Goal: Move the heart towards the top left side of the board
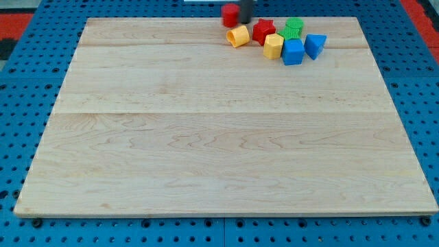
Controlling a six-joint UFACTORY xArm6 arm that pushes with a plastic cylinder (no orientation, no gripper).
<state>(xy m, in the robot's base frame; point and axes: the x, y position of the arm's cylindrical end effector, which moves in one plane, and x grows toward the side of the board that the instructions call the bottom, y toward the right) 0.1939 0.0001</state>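
Observation:
The yellow heart (238, 36) lies near the board's top edge, a little right of the middle. My tip (245, 20) comes down from the view's top, just above and slightly right of the heart. It stands right beside a red block (230, 14) whose shape I cannot make out. Whether the tip touches either block is unclear. The wooden board (206, 137) fills most of the view.
Right of the heart is a tight cluster: a red star (263, 31), a yellow pentagon-like block (274, 46), a green block (293, 29), a blue cube (293, 52) and a blue triangle (315, 45). A blue pegboard (20, 103) surrounds the board.

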